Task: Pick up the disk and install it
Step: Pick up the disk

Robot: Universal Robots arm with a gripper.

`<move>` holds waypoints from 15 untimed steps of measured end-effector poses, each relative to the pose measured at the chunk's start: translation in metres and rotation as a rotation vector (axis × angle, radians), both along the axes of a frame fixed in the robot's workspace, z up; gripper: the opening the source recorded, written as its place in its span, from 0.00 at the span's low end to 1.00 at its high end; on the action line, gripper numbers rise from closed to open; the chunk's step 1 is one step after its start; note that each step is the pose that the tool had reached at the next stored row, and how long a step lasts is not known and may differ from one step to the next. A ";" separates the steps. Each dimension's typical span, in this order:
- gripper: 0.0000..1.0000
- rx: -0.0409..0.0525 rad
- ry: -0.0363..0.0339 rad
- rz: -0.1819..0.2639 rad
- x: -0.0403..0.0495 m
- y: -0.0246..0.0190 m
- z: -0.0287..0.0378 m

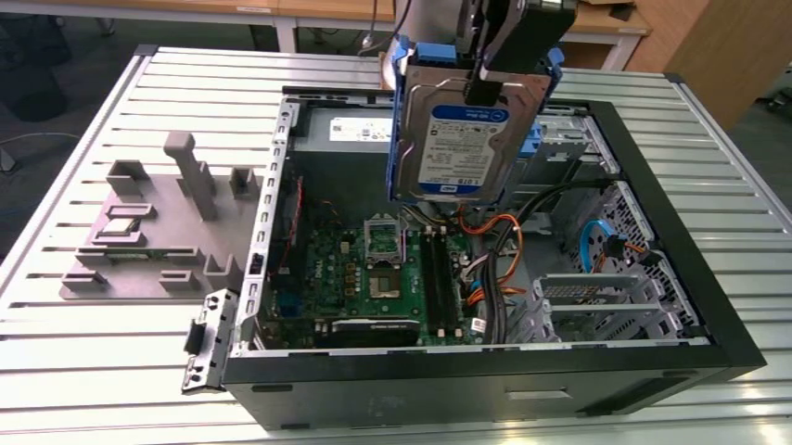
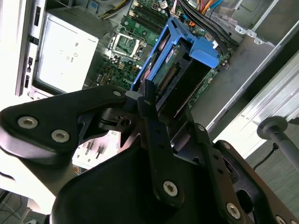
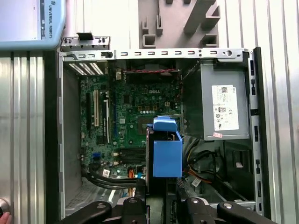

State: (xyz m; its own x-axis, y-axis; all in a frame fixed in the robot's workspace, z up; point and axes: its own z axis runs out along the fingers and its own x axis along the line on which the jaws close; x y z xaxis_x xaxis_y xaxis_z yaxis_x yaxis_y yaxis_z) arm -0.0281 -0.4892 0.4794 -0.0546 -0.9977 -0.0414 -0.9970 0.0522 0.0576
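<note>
In the upper middle of the frame, the black gripper (image 1: 485,85) holds the disk (image 1: 452,153) by its top edge. The disk hangs upright, with its blue-and-white label facing us and blue plastic down both sides. Under it is an open black computer case (image 1: 433,394) on a silver table (image 1: 74,389) with long grooves. A green board (image 1: 371,278) lies inside the case. A grey plastic stand (image 1: 148,232) sits on the table at the left.

Slatted metal table (image 1: 99,352); wooden cabinet (image 1: 724,46) behind; grey floor (image 1: 770,158).
</note>
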 end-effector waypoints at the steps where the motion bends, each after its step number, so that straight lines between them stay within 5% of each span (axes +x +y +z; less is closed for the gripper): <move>1: 0.35 0.0000 0.0000 0.000 0.0000 -0.0015 0.0000; 15: 0.35 -0.0001 0.0001 0.000 0.0001 -0.0072 0.0000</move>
